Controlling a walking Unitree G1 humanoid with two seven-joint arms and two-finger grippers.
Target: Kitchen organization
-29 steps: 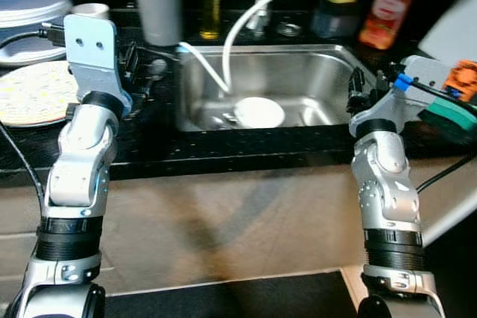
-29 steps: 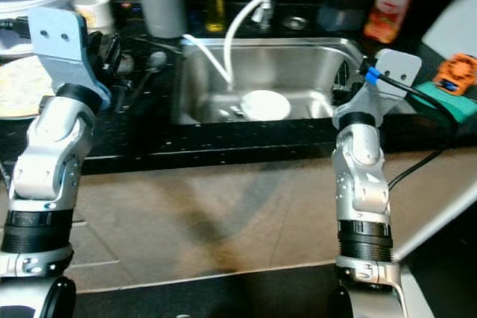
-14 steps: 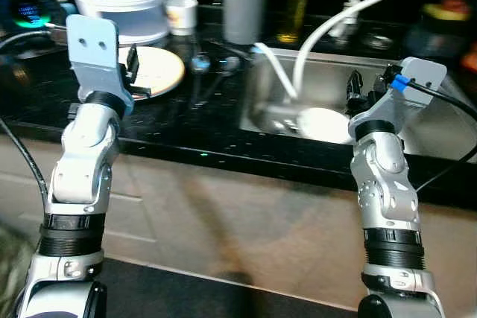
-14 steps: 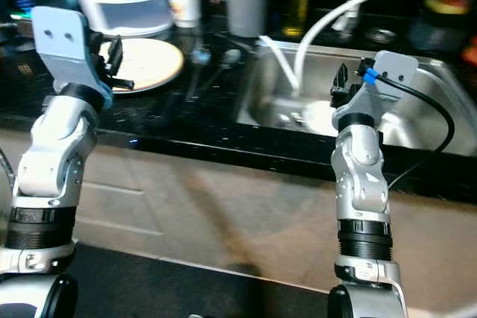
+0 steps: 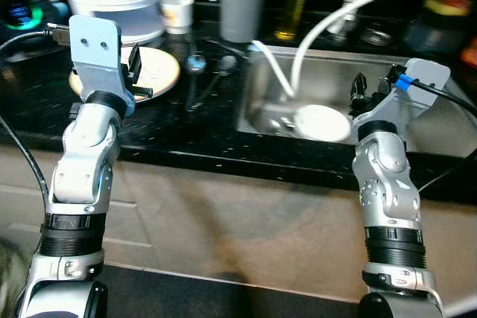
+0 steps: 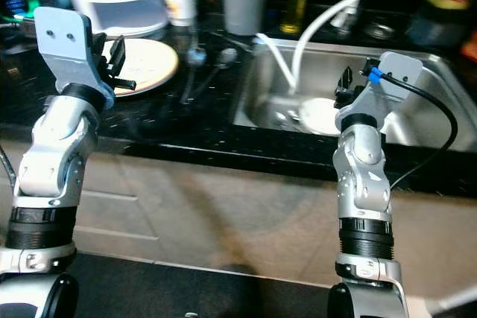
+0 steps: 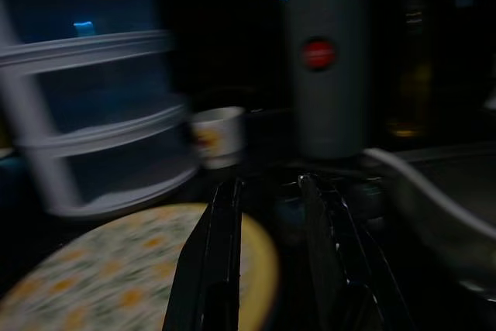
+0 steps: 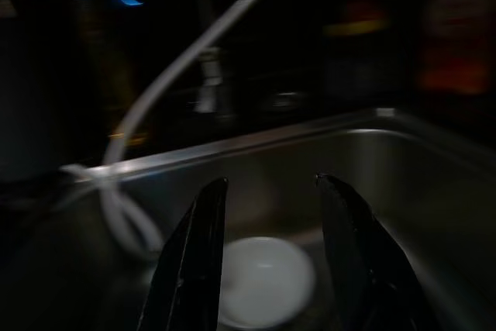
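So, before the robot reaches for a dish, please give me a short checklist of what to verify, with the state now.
1. Right gripper open and empty: ok, jaws apart, nothing between them.
2. Left gripper open and empty: ok.
3. White dish lying in the sink, in front of the right gripper: ok.
4. White hose hangs into the sink beside the dish; touching it or not: cannot tell.
5. Patterned plate on the black counter, just beyond the left gripper: ok.
6. Spoons lie between plate and sink, in a sideways path: not ok.
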